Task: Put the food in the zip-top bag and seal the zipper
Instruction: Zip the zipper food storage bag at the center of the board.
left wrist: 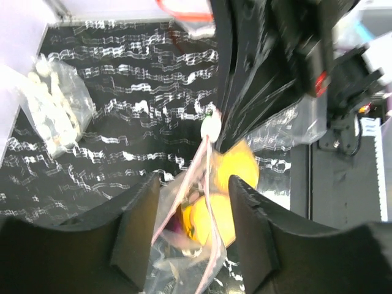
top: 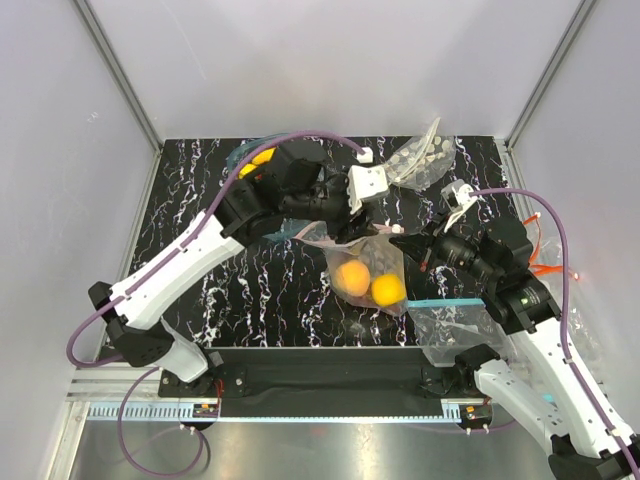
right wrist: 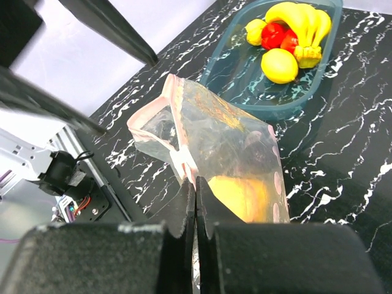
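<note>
**A:** Entry one, left tool [left wrist: 195, 211]?

**B:** Jaws apart, gripping nothing. One finger stands on each side of the raised mouth of the zip-top bag [top: 365, 262].

**A:** Entry two, the bag?

**B:** Clear, crinkled, mid-counter [top: 270, 300], its mouth lifted between the two tools. Two orange rounds [top: 352, 277] lie inside. The pink-red zipper [right wrist: 179, 156] is gaping along part of its run. A banana [right wrist: 300, 18] and a lemon [right wrist: 278, 64] sit in the teal tray [right wrist: 245, 104] behind it.

**A:** Entry three, right tool [right wrist: 195, 199]?

**B:** Fully closed, pinching the strip at its near end.

**A:** Handling note?

**B:** Judged to be a pinch on the zipper. Keep the right tool as the anchor and hold the strip taut. Close the left tool squarely across both lips and then run it along the strip. The film is slippery, so a skewed pinch would probably leave a gap.
</note>
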You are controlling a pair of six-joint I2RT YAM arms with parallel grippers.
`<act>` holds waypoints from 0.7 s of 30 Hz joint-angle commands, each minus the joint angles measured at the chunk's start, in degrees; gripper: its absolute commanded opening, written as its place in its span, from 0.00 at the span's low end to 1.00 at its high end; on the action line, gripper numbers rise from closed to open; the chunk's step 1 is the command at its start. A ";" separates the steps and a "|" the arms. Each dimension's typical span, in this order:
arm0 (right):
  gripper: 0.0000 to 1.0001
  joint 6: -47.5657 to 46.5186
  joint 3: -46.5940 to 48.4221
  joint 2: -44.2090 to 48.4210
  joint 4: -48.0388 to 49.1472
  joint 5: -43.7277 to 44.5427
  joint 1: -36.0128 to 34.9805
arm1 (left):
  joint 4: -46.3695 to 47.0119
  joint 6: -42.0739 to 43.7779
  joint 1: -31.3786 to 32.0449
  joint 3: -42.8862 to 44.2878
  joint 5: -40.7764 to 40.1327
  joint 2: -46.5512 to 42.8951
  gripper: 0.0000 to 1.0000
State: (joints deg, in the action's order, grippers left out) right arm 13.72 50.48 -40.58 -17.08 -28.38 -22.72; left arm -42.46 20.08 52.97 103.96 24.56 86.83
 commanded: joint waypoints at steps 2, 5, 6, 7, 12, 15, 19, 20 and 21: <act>0.00 -0.62 0.50 -0.12 3.19 -2.99 0.13 | -3.40 -0.74 -0.06 9.04 5.23 3.77 0.50; 0.00 -1.32 0.67 -0.20 3.46 -4.05 0.04 | -7.27 -1.09 0.03 14.06 6.99 7.56 0.50; 0.00 -1.24 0.76 -0.29 3.63 -4.40 0.13 | -7.98 -1.18 -0.06 15.03 7.43 8.35 0.50; 0.00 -1.32 0.67 -0.29 3.81 -4.58 0.13 | -8.51 -1.18 0.03 16.35 7.96 9.58 0.50; 0.00 -1.41 0.94 -0.29 3.90 -4.84 0.13 | -9.05 -0.92 0.64 17.15 9.98 10.99 0.49; 0.00 -1.41 0.94 -0.12 3.90 -4.93 0.13 | -8.87 -0.92 0.82 17.24 8.93 11.35 0.48; 0.00 -1.50 0.85 -0.29 3.90 -5.19 0.22 | -8.70 -1.09 0.91 17.15 7.88 11.79 0.46; 0.00 -1.50 0.76 -0.29 3.90 -5.19 0.05 | -8.70 -1.09 0.99 17.15 8.05 11.87 0.46; 0.00 -1.50 0.76 -0.29 3.90 -5.19 0.04 | -8.70 -1.00 0.99 17.15 8.14 11.96 0.44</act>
State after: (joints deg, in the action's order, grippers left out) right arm 12.99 50.48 -40.95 -16.14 -32.47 -22.72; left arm -52.05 19.46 53.69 118.80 31.57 99.29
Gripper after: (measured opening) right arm 0.011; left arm 0.453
